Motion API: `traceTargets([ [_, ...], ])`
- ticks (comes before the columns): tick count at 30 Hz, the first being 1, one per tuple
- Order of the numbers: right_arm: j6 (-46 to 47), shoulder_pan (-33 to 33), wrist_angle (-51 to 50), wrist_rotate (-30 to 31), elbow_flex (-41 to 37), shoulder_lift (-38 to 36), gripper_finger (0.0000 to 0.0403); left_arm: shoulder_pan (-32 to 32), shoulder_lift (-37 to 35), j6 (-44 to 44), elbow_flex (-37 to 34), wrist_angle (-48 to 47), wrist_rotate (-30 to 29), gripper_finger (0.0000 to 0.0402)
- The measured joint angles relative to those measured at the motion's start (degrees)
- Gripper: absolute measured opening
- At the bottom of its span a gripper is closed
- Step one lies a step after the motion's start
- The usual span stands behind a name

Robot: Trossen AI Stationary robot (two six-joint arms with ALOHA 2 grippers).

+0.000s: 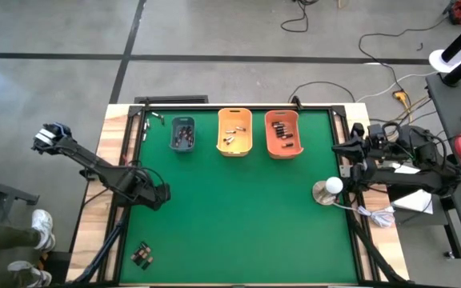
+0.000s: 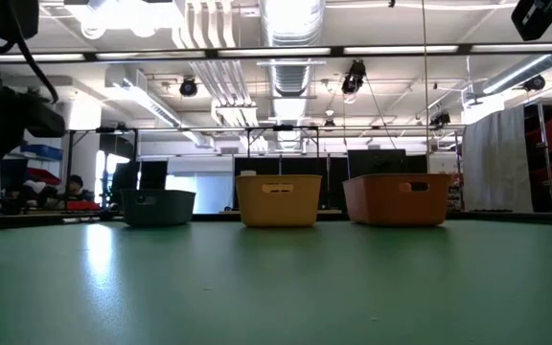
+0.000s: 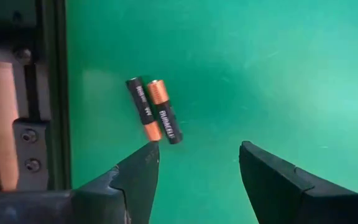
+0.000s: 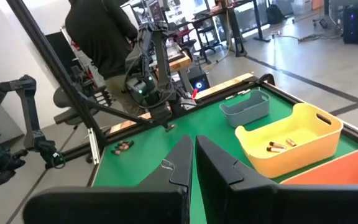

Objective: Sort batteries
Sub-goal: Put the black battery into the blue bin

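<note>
The left arm reaches in from the worktop's left edge, its dark two-finger left pincer [image 3: 197, 165] pointing down with the fingers spread apart. The right arm waits folded at the right edge, its dark right pincer [image 4: 194, 158] closed, fingers pressed together.

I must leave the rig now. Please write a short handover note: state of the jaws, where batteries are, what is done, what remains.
Left gripper: jaws open, empty, above two batteries lying side by side on the green mat near its left edge.
Right gripper: jaws shut, empty, waiting at the right side.
Done: batteries already lie in the grey-blue bin, yellow bin and orange bin.
Left: the pair under the left gripper, plus a few batteries near the mat's front-left corner.
</note>
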Motion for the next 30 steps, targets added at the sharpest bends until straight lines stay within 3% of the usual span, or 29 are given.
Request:
traceTargets([
  [13, 0.0, 0.0, 0.0, 0.0, 0.0, 0.6, 0.0013, 0.1, 1.2, -7.7, -3.0, 0.7, 0.0, 0.0191],
  [30, 0.0, 0.0, 0.0, 0.0, 0.0, 0.6, 0.0013, 0.2, 8.3, -7.9, -3.2, 1.1, 0.0, 0.0191],
])
